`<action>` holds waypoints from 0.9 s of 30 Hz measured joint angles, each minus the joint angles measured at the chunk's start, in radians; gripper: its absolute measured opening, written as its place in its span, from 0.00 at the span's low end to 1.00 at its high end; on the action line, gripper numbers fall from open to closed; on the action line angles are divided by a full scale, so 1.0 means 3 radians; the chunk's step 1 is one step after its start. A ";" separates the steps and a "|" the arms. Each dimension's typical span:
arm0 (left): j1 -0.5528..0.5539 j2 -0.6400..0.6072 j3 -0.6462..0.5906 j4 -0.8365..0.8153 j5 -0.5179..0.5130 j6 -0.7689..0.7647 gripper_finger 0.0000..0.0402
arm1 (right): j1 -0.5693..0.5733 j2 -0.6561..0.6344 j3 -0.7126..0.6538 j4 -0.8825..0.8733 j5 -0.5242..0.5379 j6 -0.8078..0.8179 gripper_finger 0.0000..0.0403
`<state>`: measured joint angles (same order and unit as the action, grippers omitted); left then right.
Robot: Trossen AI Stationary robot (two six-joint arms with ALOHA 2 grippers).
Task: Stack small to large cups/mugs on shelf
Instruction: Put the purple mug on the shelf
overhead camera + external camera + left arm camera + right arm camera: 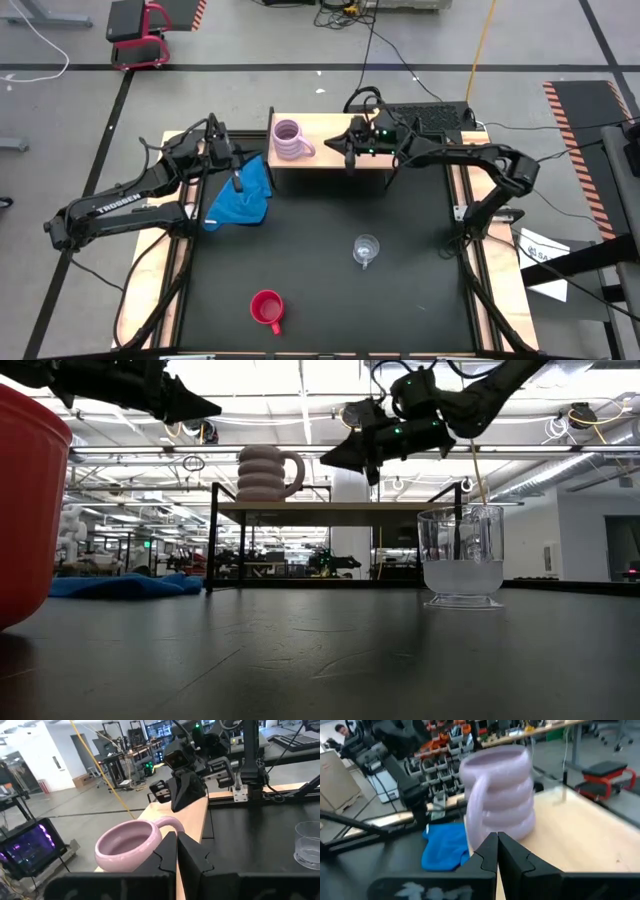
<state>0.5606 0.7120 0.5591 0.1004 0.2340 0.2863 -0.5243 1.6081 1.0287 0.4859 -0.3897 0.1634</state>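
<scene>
The ribbed lilac-pink mug stands upright on the left end of the light-wood shelf, its handle turned toward the shelf's middle. My right gripper hovers level above the shelf, shut, its tips pointing at the mug's handle from the right with a small gap. My left gripper is shut and hangs over a blue cloth, left of the shelf, holding nothing. The clear glass cup stands upright mid-table. The red mug stands near the front edge.
A crumpled blue cloth lies on the black table beside the shelf's left legs. Pale wooden rails line the table's sides. Open black tabletop lies between the shelf and the two loose cups. A person shows far off in the room.
</scene>
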 joint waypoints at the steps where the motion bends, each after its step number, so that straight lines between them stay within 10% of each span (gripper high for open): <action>1: 0.0000 0.0000 0.0000 0.0014 0.0000 0.0035 0.01 | -0.0001 -0.0003 0.0025 0.0009 0.0001 -0.0028 0.00; 27: 0.0000 -0.0019 0.0000 0.0013 -0.0047 -0.0009 0.01 | 0.0169 -0.0052 0.0034 -0.0186 0.0111 -0.0483 0.57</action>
<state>0.5606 0.7063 0.5591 0.1043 0.2198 0.2836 -0.4736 1.5926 1.0389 0.4301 -0.3563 0.0185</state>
